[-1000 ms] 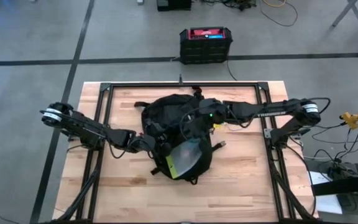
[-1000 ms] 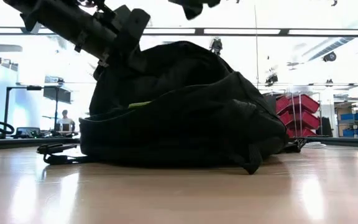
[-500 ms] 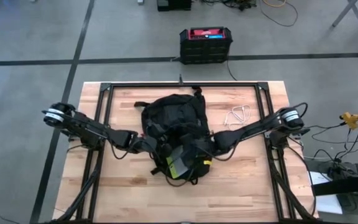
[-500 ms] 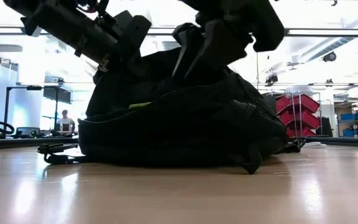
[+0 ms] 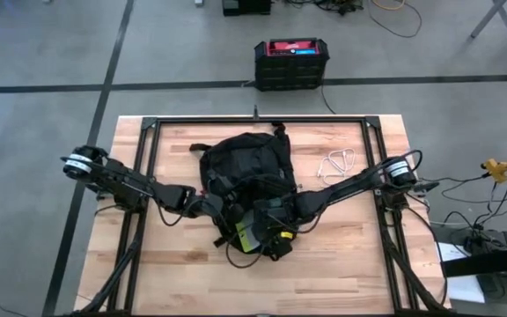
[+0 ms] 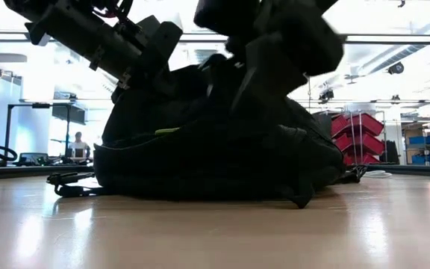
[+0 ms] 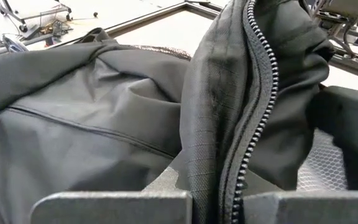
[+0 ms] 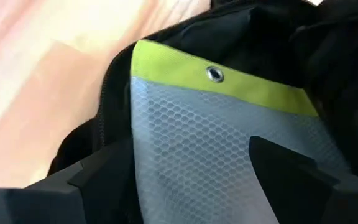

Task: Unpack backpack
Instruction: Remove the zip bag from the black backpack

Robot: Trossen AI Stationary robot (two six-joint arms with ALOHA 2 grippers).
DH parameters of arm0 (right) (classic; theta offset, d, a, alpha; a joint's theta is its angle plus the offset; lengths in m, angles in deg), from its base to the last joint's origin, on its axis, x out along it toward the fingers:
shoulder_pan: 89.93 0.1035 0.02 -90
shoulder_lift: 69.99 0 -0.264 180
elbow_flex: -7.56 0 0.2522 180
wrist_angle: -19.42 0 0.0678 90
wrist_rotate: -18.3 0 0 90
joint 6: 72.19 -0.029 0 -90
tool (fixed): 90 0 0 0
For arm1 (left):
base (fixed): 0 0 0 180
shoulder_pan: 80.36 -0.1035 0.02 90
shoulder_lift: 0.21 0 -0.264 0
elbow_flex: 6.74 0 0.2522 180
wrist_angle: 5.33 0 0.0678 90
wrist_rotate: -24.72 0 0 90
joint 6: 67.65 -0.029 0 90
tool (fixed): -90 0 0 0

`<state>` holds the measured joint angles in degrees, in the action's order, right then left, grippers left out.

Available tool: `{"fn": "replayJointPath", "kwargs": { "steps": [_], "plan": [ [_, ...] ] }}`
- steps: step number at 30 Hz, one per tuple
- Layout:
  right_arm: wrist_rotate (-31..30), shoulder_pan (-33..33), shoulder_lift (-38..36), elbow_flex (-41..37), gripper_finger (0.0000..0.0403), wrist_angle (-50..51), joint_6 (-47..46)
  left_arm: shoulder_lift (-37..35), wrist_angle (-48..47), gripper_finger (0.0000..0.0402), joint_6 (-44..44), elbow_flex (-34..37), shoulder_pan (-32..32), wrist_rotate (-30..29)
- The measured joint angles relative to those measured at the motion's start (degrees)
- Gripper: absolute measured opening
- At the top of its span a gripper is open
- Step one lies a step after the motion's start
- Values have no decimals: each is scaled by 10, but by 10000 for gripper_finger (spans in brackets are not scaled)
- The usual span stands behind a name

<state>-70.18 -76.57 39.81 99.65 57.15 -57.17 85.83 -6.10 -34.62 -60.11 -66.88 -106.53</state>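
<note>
A: At the bag's open mouth, item one: left gripper (image 5: 221,205), fingers pinched together on the zippered edge of the backpack (image 5: 246,167), holding that flap up (zip teeth run between the fingers in the left wrist view).

B: Item two?

A: Right gripper (image 5: 267,217), fingers spread apart either side of a grey mesh pouch (image 8: 229,155) with a lime-yellow band and metal snap, inside the opening.

B: Backpack's location?

A: Middle of the wooden table (image 5: 350,255), lying flat. A white loop (image 5: 334,164) lies beside it; black-and-red box (image 5: 291,60) on the floor beyond.
</note>
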Motion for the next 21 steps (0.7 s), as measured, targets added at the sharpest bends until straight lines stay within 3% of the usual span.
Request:
{"fn": "replayJointPath", "kwargs": {
  "steps": [2, 5, 9, 11, 15, 21],
  "plan": [
    [-15, -1, 19, 0, 298, -14, -5, 8, 4, 0, 4, 0, 1, 0],
    [-87, -1, 45, 0, 281, -38, -22, 24, 12, 0, 11, 0, 3, 0],
    [-170, -9, 63, 0, 226, -40, -34, 49, 19, 0, 31, 0, 4, -2],
    [-178, -14, 66, 0, 177, -38, -42, 60, 23, 0, 36, 0, 4, 0],
    [-174, -20, 62, -1, 38, -26, -48, 75, 41, 0, 40, 0, 3, 6],
    [-189, -13, 16, 0, 3, -10, -26, 72, 48, 0, 43, -1, 5, 20]
  ]
}}
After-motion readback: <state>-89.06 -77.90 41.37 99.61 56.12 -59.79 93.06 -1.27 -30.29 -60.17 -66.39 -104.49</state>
